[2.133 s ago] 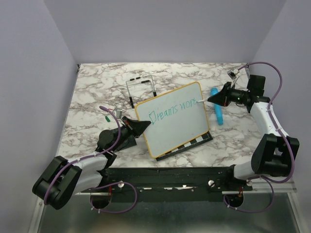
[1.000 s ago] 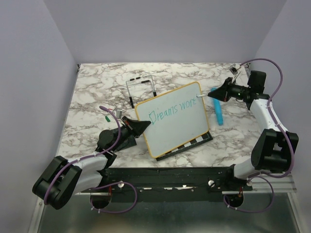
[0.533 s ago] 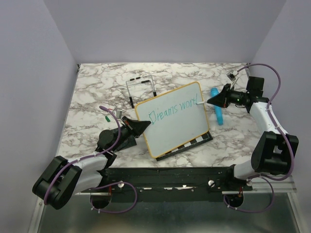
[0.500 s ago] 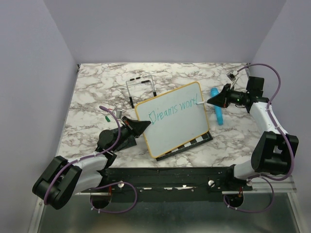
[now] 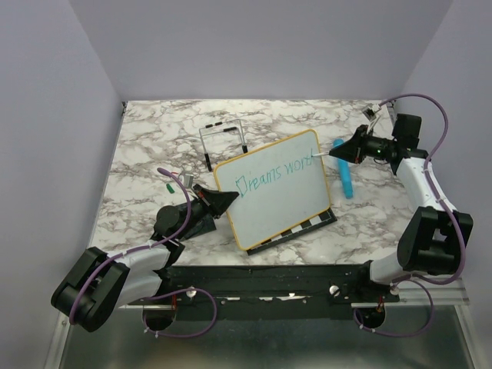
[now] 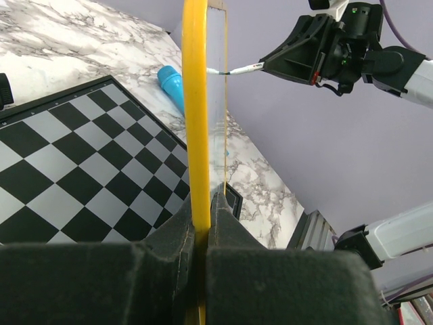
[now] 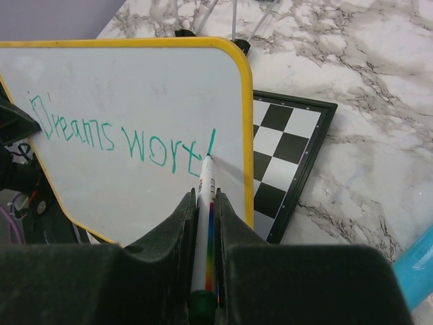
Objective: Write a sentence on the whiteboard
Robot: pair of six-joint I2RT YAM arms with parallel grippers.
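The whiteboard, white with a yellow frame, stands tilted on edge. My left gripper is shut on its left edge; the yellow frame runs up from between the fingers. My right gripper is shut on a white marker with a rainbow stripe. The marker's tip touches the board partway up a slanted stroke near the right frame. The sentence is teal and reads "Dreams wort" plus that stroke; it forms one line in the top view.
A black-and-white chessboard lies under and behind the whiteboard. A blue cylinder lies on the marble table to the right, below my right gripper. A wire stand sits behind the board. A small green cap lies at the left.
A slanted teal stroke has appeared after "wort". My right gripper moved down the board with the marker, then shifted slightly up and right. The left arm and whiteboard stayed still.
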